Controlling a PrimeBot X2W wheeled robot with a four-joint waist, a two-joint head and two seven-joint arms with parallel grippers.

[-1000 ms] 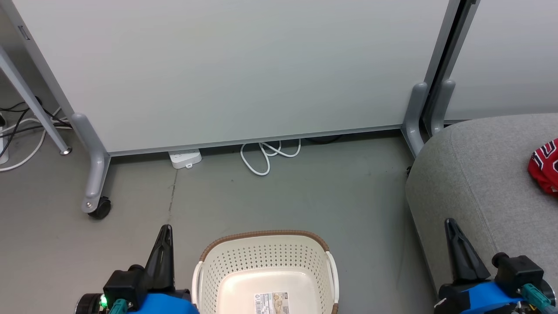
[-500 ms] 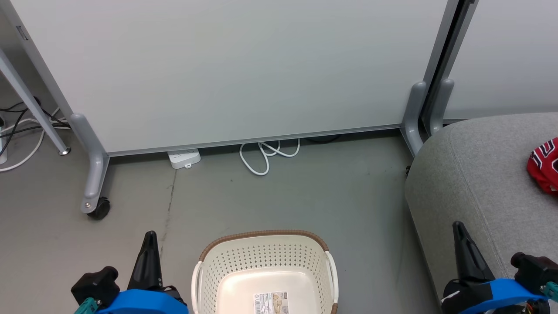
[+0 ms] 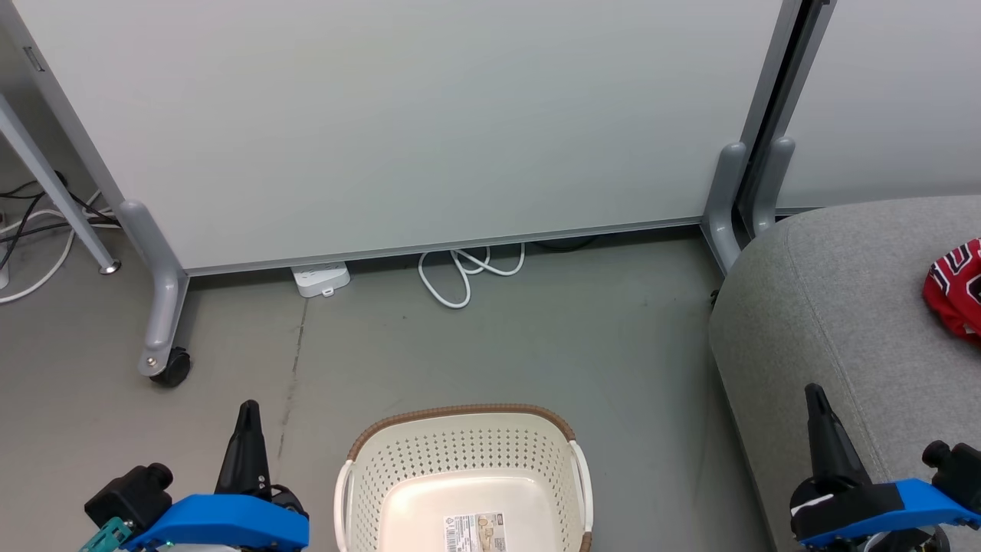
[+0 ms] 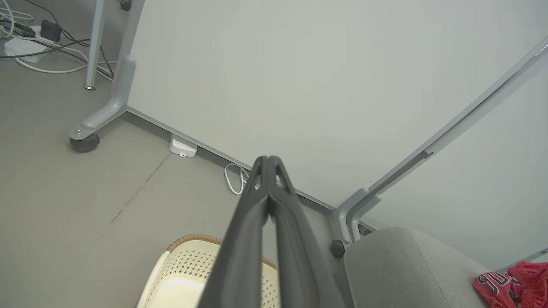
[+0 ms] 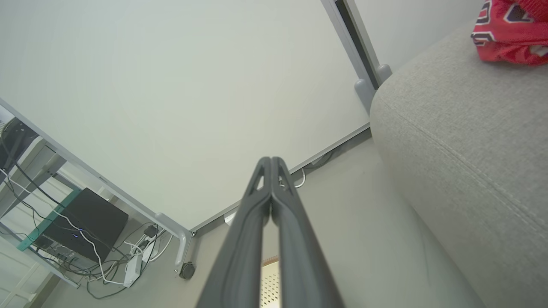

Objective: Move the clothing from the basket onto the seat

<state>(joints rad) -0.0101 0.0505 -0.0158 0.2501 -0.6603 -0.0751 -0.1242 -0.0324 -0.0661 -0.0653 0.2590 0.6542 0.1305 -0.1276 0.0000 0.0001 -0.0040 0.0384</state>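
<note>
The red lettered jersey (image 3: 954,287) lies crumpled at the right of the grey fabric seat (image 3: 828,307), well apart from the right gripper (image 3: 815,399) over the seat's near edge. That gripper and the left gripper (image 3: 247,412), left of the cream perforated basket (image 3: 460,418), have fingers pressed together, empty. The basket contains a paper label (image 3: 475,531).
</note>
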